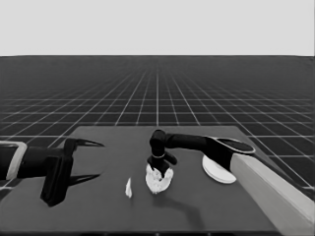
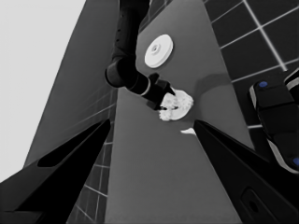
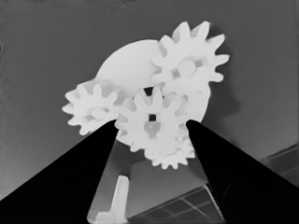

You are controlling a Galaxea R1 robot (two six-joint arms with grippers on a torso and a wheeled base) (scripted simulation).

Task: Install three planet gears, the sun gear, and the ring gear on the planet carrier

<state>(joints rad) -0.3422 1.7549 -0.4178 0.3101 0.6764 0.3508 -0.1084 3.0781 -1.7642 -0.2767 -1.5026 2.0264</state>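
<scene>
**Step in hand: seating the centre gear on the smaller round part**

The right gripper (image 1: 160,169) hangs point-down over the smaller round part (image 3: 126,65) at the table's middle. Its fingers stand either side of the centre gear (image 3: 150,119), just touching its teeth; a narrow hold on that gear is judged likely. Three more gears sit on the disc: one (image 3: 93,111) to one side, one (image 3: 187,65) beyond, and one (image 3: 169,154) partly under the centre gear.

The larger round part (image 1: 217,169), smooth with a raised hub, lies flat near the right arm. A thin white piece (image 1: 128,188) rests beside the assembly.

The left gripper (image 1: 74,160) waits, fingers wide apart, over the table's left end.

Next move: mesh the centre gear's teeth, release, then fetch the larger round part.
</scene>
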